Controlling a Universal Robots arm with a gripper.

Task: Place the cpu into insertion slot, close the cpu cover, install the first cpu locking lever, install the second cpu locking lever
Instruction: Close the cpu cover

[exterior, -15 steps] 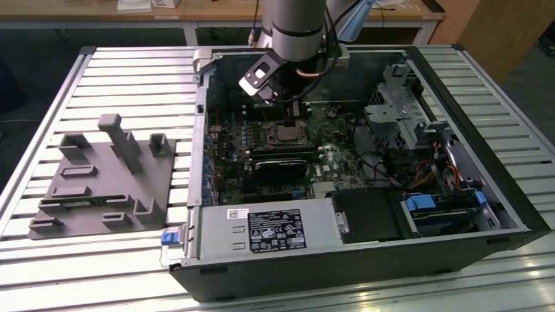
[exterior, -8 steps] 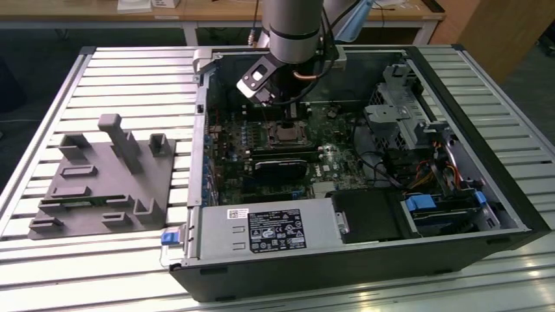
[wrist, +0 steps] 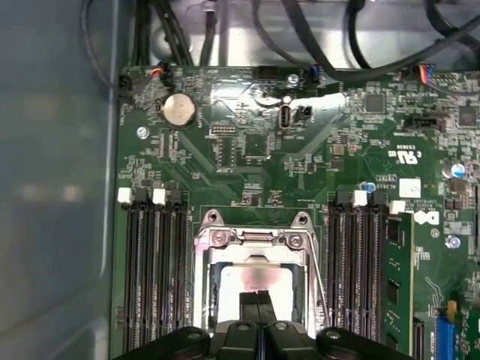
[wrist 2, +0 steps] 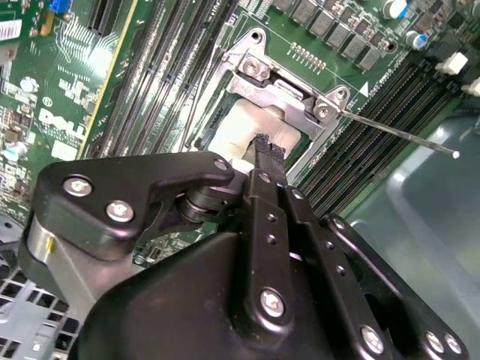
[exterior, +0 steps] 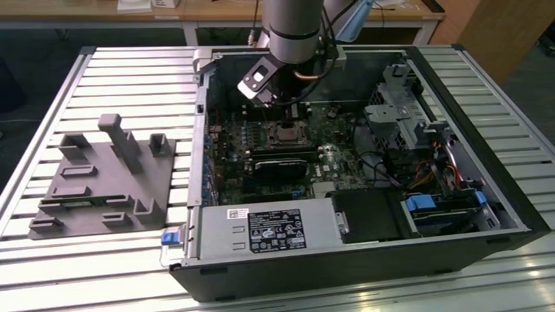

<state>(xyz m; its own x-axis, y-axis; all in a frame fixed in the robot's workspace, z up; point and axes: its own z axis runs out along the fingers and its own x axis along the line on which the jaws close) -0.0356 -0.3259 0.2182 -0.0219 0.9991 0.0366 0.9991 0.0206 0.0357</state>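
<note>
The insertion slot sits mid-motherboard inside the open computer case. In both wrist views the pale cpu lies in the slot. The metal cpu cover frames it and appears to lie down around it. My gripper is shut, tips together with nothing visible between them, right over the cpu's top; I cannot tell whether they touch. A thin locking lever sticks out sideways from the socket corner. A second wire lever runs along the socket's side. The arm hangs straight above.
Black memory slots flank the socket on both sides. A black card and a drive cage stand nearby inside the case. A grey fixture plate lies on the slatted table at the exterior view's left.
</note>
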